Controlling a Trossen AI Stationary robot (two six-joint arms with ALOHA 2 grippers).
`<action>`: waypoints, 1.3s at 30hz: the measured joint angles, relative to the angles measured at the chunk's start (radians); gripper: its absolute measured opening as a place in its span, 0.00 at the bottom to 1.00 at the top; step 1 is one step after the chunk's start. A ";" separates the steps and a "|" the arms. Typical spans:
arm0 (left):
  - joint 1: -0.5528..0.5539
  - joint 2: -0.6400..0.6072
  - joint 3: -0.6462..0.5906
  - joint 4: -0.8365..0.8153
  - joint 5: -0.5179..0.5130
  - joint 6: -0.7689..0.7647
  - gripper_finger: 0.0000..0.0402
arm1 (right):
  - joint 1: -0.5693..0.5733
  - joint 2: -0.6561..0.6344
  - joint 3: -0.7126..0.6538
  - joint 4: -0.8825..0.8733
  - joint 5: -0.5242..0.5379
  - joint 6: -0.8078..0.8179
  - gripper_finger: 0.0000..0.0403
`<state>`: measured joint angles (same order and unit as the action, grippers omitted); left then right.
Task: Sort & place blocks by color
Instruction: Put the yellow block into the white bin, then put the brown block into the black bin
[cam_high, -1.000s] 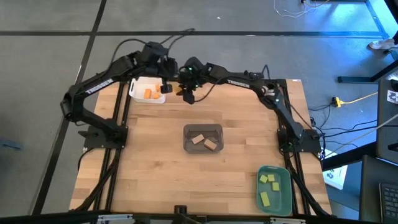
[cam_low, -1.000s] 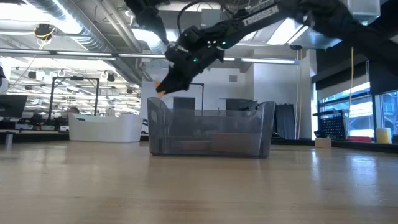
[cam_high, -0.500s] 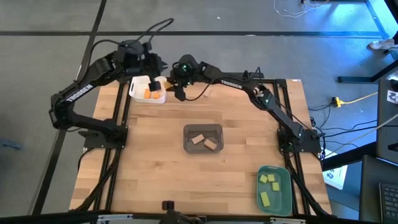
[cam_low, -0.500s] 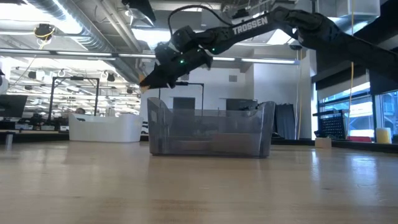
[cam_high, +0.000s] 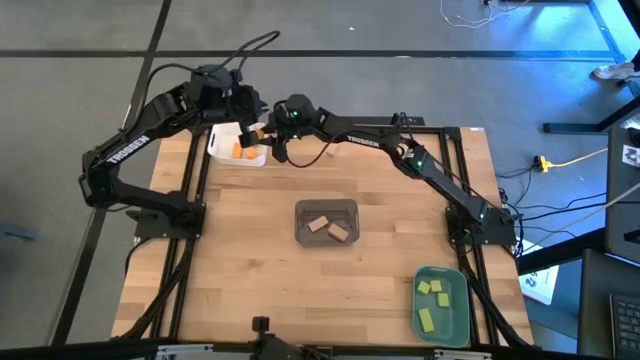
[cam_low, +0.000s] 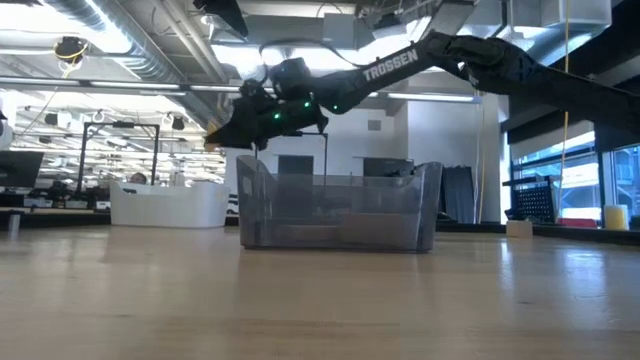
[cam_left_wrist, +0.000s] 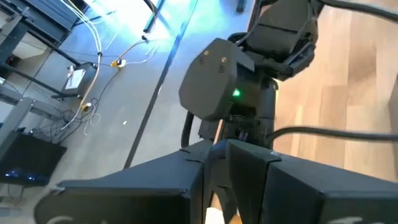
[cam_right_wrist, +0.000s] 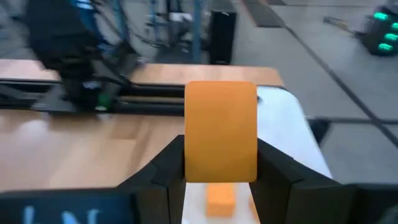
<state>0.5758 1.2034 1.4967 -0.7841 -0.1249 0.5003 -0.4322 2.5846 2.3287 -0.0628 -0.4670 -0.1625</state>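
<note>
My right gripper (cam_high: 262, 134) reaches across the far edge of the table and is shut on an orange block (cam_right_wrist: 221, 130). It hangs over the right end of the white tray (cam_high: 222, 136), which holds more orange blocks (cam_high: 240, 150); one orange block (cam_right_wrist: 219, 198) shows below the held one. My left gripper (cam_high: 250, 108) hovers just beyond the tray's far side, fingers shut (cam_left_wrist: 216, 165), touching nothing. Tan blocks (cam_high: 327, 228) lie in the grey tray (cam_high: 300, 210). Yellow-green blocks (cam_high: 433, 292) lie in the teal tray (cam_high: 458, 318). My right gripper pinches the orange block between its two fingers, one pad on each of two opposite side faces (cam_right_wrist: 193, 155). The fingers come slanting down from the table's right. The block is lifted clear above the white tray (cam_right_wrist: 280, 137).
The grey tray (cam_low: 340, 205) stands mid-table and the teal tray at the near right corner. Both arms crowd the far left corner, close to each other. Bare wood lies along the near and left parts of the table (cam_high: 230, 280).
My right gripper has carried the orange block toward the table's left, from beside the white tray to over its right end, staying at about the same height. My left gripper has pulled back from over the tray toward the far left and then held still.
</note>
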 joint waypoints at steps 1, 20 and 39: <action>0.000 0.000 0.000 -0.001 0.000 -0.001 0.10 | 0.001 0.000 0.000 0.003 0.024 0.003 0.33; 0.000 0.000 -0.001 -0.002 0.003 -0.028 0.10 | 0.002 -0.003 0.002 0.036 0.075 0.026 0.33; 0.000 0.000 -0.001 -0.002 0.003 -0.030 0.10 | 0.003 -0.007 0.002 0.045 0.082 0.025 0.41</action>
<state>0.5758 1.2037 1.4960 -0.7863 -0.1219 0.4702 -0.4294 2.5776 2.3302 -0.0178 -0.3847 -0.1374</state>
